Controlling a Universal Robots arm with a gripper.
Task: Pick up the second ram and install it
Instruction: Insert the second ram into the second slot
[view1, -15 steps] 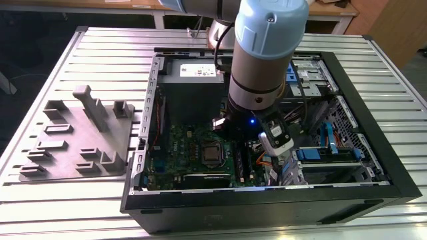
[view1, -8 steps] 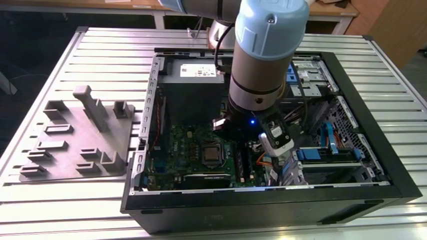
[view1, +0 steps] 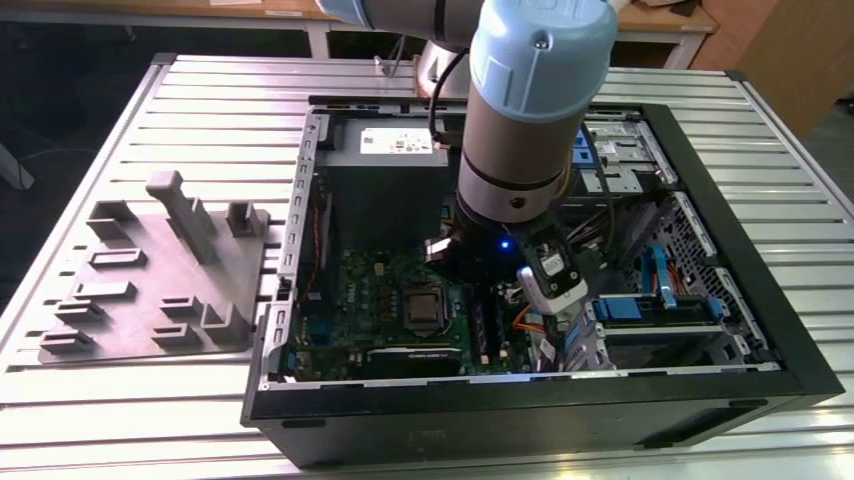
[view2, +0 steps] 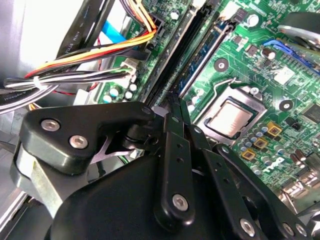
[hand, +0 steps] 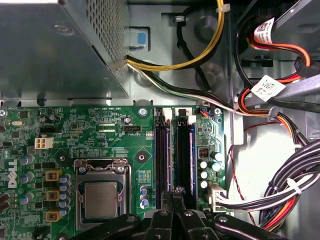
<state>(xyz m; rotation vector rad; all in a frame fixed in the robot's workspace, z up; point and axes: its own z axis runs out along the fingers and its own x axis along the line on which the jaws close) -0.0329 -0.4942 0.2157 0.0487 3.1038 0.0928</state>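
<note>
- Hanging over the open computer case (view1: 747, 330) in the exterior view, the arm (view1: 527, 120) reaches down to the motherboard (view1: 360, 290); beside the case on the slatted table (view1: 160, 110) sits a grey moulded fixture (view1: 154, 275)
- In the second wrist view the gripper (view2: 176, 102) shows matte black linkages with fingers drawn narrow, shut on nothing at the memory slots (view2: 172, 55); the second ram (view2: 200, 60), a slim blue-green board, runs lengthwise straight away from the fingertips
- In the first wrist view the stick (hand: 183, 155) stands seated between long black slots, beside the square metal processor (hand: 101, 199); the fingertips touch its near end
</note>
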